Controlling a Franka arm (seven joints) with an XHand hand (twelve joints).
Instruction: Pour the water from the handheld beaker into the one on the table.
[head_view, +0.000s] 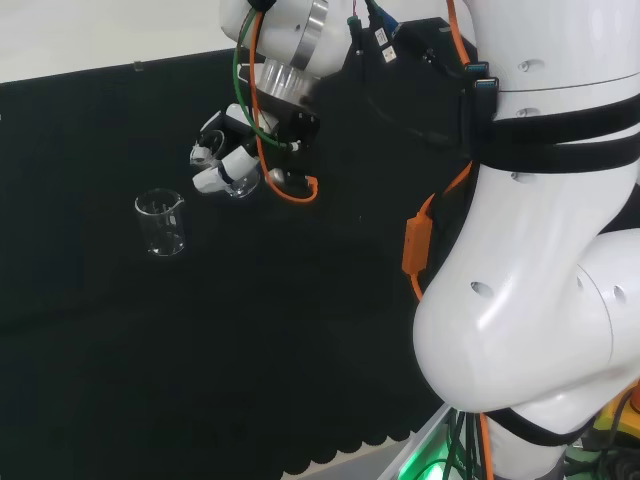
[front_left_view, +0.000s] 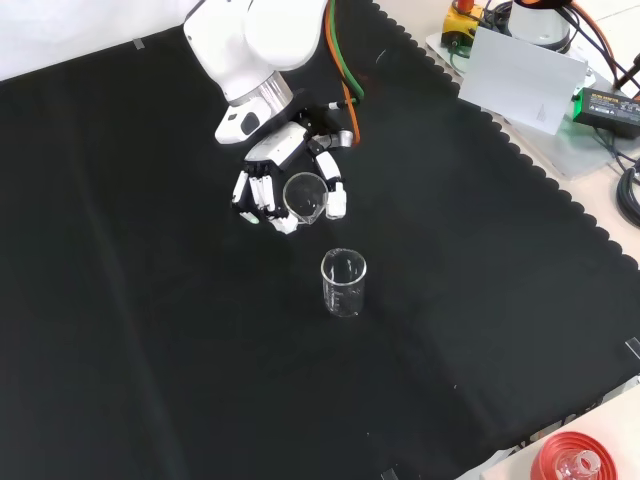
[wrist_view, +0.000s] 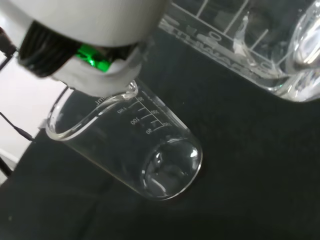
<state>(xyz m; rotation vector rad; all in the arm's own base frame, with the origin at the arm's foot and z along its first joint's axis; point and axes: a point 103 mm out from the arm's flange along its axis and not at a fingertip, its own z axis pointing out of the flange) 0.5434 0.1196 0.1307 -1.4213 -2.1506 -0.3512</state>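
My hand (front_left_view: 268, 180) hangs above the cloth with its fingers and thumb curled round a clear glass beaker (front_left_view: 304, 196). The held beaker is tipped over, its mouth turned toward the front camera. In the head view the hand (head_view: 228, 152) holds the tipped beaker (head_view: 238, 180) up and to the right of a second clear beaker (head_view: 161, 222). That second beaker (front_left_view: 343, 283) stands upright on the black cloth, just below the hand in the front view. From the wrist, the standing beaker (wrist_view: 130, 145) shows its graduation marks, and the held beaker (wrist_view: 260, 40) is close and large.
The black cloth (front_left_view: 150, 330) spreads wide around the standing beaker. Its scalloped edge (front_left_view: 520, 160) runs along the right in the front view, with boxes and cables (front_left_view: 540, 60) beyond it. A red ribbed stand (front_left_view: 575, 462) sits at the lower right corner.
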